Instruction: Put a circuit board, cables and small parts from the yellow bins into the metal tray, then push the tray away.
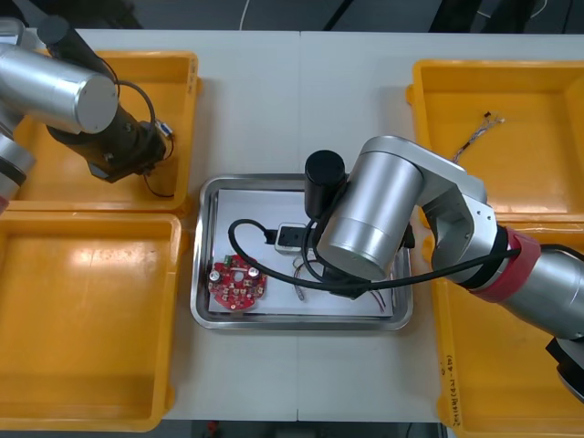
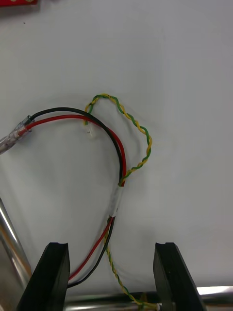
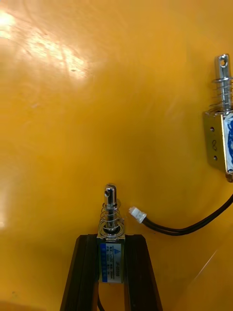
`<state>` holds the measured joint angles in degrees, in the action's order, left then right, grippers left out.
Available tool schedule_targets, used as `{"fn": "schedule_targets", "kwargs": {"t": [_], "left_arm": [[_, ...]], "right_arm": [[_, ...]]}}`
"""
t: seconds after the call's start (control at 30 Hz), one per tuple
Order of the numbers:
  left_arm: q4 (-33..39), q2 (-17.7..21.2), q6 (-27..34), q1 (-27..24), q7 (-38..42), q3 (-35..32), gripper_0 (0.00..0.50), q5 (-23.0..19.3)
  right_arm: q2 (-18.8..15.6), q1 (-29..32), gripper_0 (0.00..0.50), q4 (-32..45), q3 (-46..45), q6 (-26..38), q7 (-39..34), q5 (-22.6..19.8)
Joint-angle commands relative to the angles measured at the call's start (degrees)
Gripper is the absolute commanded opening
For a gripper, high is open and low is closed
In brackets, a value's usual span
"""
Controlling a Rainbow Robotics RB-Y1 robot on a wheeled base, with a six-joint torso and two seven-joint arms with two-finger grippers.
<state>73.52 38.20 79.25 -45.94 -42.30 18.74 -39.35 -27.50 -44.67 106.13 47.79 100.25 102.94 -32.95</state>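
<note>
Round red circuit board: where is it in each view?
Front view: the round red circuit board lies in the metal tray's near-left corner.
Right wrist view: its red edge, across the white lining from the open right gripper.
Left wrist view: yellow bin floor instead, left gripper shut on a small metal part.
Shared landmark: the tray's shiny rim.

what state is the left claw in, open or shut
Shut on a thing. The left claw grips a small spring-tipped silver metal part between its black fingers, over the floor of the yellow plastic bin.
</note>
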Motion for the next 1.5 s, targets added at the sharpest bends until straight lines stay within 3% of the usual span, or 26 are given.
{"fn": "schedule_targets", "kwargs": {"t": [0.03,0.17,0.37,0.57,0.83,1.17,1.5], "left_arm": [[4.4,3.9,4.4,-2.6,3.4,-4.2,0.001,-1.2],[7.2,5.2,7.7,-2.5,3.3,-6.0,0.000,-1.6],[12.6,6.4,13.2,-2.5,3.1,-7.9,0.000,-2.5],[19.7,6.3,18.8,-2.5,3.4,-7.8,0.000,-3.2],[29.5,4.4,24.6,-2.5,3.8,-6.2,0.003,-5.8],[35.3,0.1,24.9,-2.5,5.1,0.5,0.002,-4.9],[34.7,-3.9,21.0,-2.5,6.4,9.2,0.003,-0.4]], "right_arm": [[1.4,0.5,0.500,5.3,-5.2,5.0,-2.1,0.4],[1.4,0.5,0.500,8.7,-8.1,9.7,-2.3,0.3],[1.2,0.4,0.500,13.4,-13.2,9.7,-1.9,1.0],[0.6,-0.8,0.500,14.5,-19.6,9.7,-1.7,-1.0],[-3.9,-0.9,0.500,14.5,-30.2,9.7,-1.9,-5.2],[-9.2,-0.8,0.500,14.3,-40.1,9.7,-2.1,-7.4],[-10.8,-0.9,0.481,7.8,-48.7,9.7,-2.1,-7.6]]}}
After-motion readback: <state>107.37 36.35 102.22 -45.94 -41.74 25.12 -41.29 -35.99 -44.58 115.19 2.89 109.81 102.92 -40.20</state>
